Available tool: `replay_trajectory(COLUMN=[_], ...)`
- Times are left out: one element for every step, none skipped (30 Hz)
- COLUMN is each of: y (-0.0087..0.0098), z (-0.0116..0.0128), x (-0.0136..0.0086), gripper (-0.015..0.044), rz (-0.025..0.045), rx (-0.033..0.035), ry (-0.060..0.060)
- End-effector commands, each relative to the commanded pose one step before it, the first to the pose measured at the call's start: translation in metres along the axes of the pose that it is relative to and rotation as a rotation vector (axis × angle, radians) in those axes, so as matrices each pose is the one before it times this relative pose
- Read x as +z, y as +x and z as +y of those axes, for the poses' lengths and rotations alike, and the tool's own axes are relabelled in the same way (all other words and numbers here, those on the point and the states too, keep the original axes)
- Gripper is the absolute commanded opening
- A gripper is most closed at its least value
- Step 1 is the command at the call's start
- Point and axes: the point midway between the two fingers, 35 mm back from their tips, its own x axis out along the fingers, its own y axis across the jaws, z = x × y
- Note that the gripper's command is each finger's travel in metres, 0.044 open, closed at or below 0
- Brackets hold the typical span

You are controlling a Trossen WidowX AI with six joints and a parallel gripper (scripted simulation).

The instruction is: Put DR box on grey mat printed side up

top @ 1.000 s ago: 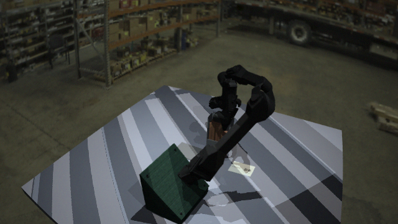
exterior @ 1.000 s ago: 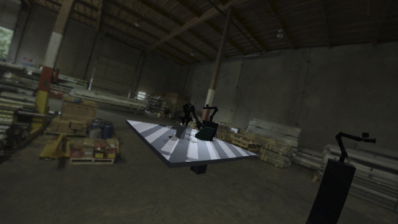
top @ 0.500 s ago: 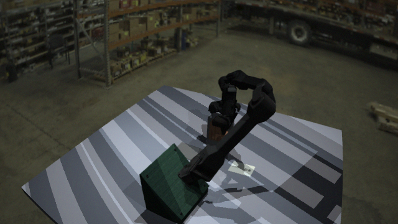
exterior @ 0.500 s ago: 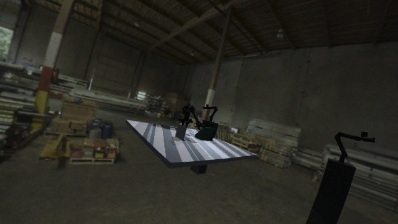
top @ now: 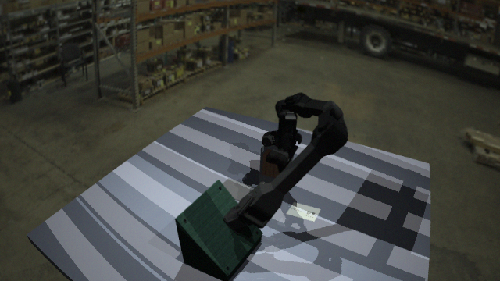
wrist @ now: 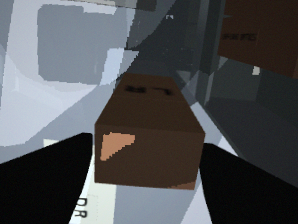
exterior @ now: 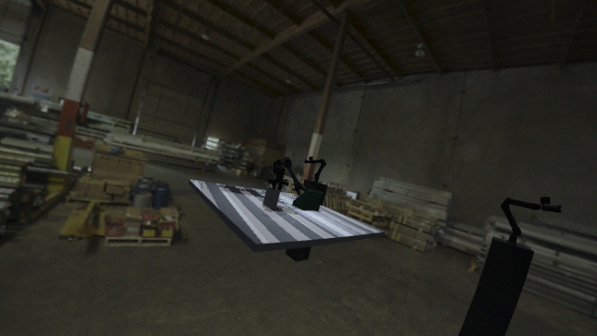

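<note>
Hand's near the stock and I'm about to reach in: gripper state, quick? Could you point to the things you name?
Gripper [top: 274, 155] [exterior: 277, 185] [wrist: 147, 148]: fingers partly apart, one on each side of a brown box [wrist: 150, 157]; whether they grip it can't be told.

Your arm rises from its base, bends sharply at the top and folds back, its outer end reaching downward. Your hand has its two dark fingers parted, one at each side of the wrist view.
</note>
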Motion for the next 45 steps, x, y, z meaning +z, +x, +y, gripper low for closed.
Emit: replay_trajectory(y=[-0.00049,0.00000,0.00000,0.00000,0.00000,0.00000,0.00000,0.00000,0.00000,0.00000,0.00000,0.00000,0.00000,0.00000,0.00000,-0.00026,-0.00079,-0.00132,-0.00162,-0.00162,-0.00163,-0.00163,-0.00163,-0.00163,-0.00133,-0.00080,-0.00027,0.00000,0.00327,-0.00007,-0.00011,-0.00013,-0.00013,-0.00012,-0.00012,-0.00011,-0.00010,-0.00010,-0.00024,-0.00023,-0.00022,-0.00022,-0.00021,-0.00021,-0.00020], z=[0.00022,0.00000,0.00000,0.00000,0.00000,0.00000,0.00000,0.00000,0.00000,0.00000,0.00000,0.00000,0.00000,0.00000,0.00000,-0.00001,-0.00001,-0.00002,-0.00001,-0.00001,0.00000,0.00001,0.00002,0.00003,0.00003,0.00002,0.00001,0.00000,0.00026,0.00040,0.00068,0.00085,0.00087,0.00089,0.00090,0.00092,0.00094,0.00096,0.00100,0.00102,0.00104,0.00106,0.00108,0.00110,0.00111], x=[0.00030,0.00000,0.00000,0.00000,0.00000,0.00000,0.00000,0.00000,0.00000,0.00000,0.00000,0.00000,0.00000,0.00000,0.00000,0.00000,0.00001,0.00001,0.00001,0.00000,0.00000,0.00000,-0.00001,-0.00001,-0.00001,-0.00001,0.00000,0.00000,-0.00096,0.00104,0.00172,0.00209,0.00208,0.00207,0.00205,0.00204,0.00203,0.00202,0.00220,0.00220,0.00218,0.00217,0.00215,0.00214,0.00212], gripper=[0.0202,0.0195,0.0188,0.0182,0.0175,0.0168,0.0162,0.0158,0.0158,0.0158,0.0158,0.0158,0.0158,0.0158,0.0158,0.0158,0.0158,0.0158,0.0158,0.0158,0.0158,0.0158,0.0158,0.0158,0.0158,0.0158,0.0158,0.0158,0.0158,0.0158,0.0158,0.0158,0.0158,0.0158,0.0158,0.0158,0.0158,0.0158,0.0158,0.0158,0.0158,0.0158,0.0158,0.0158,0.0158], rz=[0.00024,0.00000,0.00000,0.00000,0.00000,0.00000,0.00000,0.00000,0.00000,0.00000,0.00000,0.00000,0.00000,0.00000,0.00000,0.00004,0.00013,0.00022,0.00028,0.00029,0.00030,0.00030,0.00031,0.00032,0.00027,0.00016,0.00005,0.00000,0.00419,-0.00054,-0.00088,-0.00105,-0.00103,-0.00100,-0.00098,-0.00095,-0.00093,-0.00090,-0.00054,-0.00051,-0.00048,-0.00045,-0.00042,-0.00040,-0.00037], rx=[0.00017,0.00000,0.00000,0.00000,0.00000,0.00000,0.00000,0.00000,0.00000,0.00000,0.00000,0.00000,0.00000,0.00000,0.00000,-0.00005,-0.00015,-0.00026,-0.00031,-0.00031,-0.00031,-0.00031,-0.00031,-0.00031,-0.00025,-0.00015,-0.00005,0.00000,0.00291,0.00002,0.00005,0.00007,0.00009,0.00011,0.00012,0.00014,0.00015,0.00017,-0.00019,-0.00018,-0.00017,-0.00016,-0.00015,-0.00014,-0.00013], ry=[-0.0007,0.0000,0.0000,0.0000,0.0000,0.0000,0.0000,0.0000,0.0000,0.0000,0.0000,0.0000,0.0000,0.0000,0.0000,-0.0001,-0.0002,-0.0003,-0.0003,-0.0003,-0.0003,-0.0003,-0.0003,-0.0003,-0.0003,-0.0002,-0.0001,0.0000,-0.0016,0.0009,0.0015,0.0019,0.0019,0.0019,0.0019,0.0019,0.0019,0.0019,0.0012,0.0012,0.0012,0.0012,0.0012,0.0012,0.0012])
